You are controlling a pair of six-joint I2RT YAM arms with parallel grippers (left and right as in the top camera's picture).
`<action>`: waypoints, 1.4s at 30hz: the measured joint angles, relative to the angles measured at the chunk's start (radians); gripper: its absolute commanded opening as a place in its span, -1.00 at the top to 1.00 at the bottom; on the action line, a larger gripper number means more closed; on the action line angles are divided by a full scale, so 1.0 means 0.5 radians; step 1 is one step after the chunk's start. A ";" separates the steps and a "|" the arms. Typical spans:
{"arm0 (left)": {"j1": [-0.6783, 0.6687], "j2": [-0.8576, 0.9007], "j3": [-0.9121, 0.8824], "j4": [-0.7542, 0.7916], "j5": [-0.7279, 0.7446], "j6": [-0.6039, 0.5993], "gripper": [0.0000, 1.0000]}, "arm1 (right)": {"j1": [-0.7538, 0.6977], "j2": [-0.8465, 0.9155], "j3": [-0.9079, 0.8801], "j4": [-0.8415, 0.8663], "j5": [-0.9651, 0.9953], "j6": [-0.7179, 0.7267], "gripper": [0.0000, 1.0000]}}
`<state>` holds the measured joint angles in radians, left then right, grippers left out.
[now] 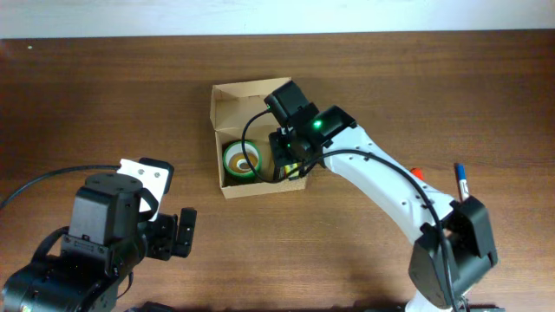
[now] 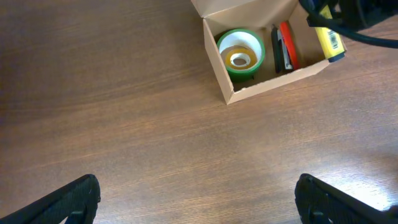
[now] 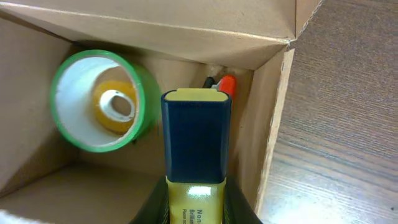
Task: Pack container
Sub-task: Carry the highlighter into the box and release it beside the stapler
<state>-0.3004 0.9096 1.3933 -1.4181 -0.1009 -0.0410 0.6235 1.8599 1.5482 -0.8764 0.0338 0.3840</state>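
Note:
The brown cardboard container [image 1: 227, 97] sits at the table's middle with its lid open; it also shows in the left wrist view [image 2: 219, 62] and the right wrist view [image 3: 186, 31]. Inside lie a green tape roll [image 1: 240, 160] [image 2: 240, 55] [image 3: 99, 102] with a yellow roll nested in it, and a red marker [image 2: 286, 42] [image 3: 226, 83] beside a black one. My right gripper [image 1: 293, 165] [image 3: 196, 205] is shut on a yellow highlighter with a dark cap [image 3: 196, 143] [image 2: 328, 40], held over the box's right side. My left gripper [image 2: 199, 196] [image 1: 178, 232] is open and empty, near the front left.
A blue pen [image 1: 463, 182] and a red-tipped marker [image 1: 417, 172] lie on the wooden table [image 1: 390, 78] to the right of the box, beside the right arm.

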 measured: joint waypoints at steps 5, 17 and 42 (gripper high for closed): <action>0.000 0.000 0.000 0.000 0.000 0.001 -1.00 | 0.000 0.089 0.001 0.104 0.040 -0.009 0.75; 0.000 0.000 0.000 0.001 0.000 0.001 -1.00 | -0.128 0.214 0.066 0.117 0.033 -0.083 0.74; 0.000 0.000 0.000 0.000 0.000 0.001 -1.00 | -0.118 0.430 0.068 0.093 -0.018 -0.166 0.67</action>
<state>-0.3004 0.9096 1.3933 -1.4181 -0.1009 -0.0406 0.5644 2.0750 1.5822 -0.8299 0.0250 0.3012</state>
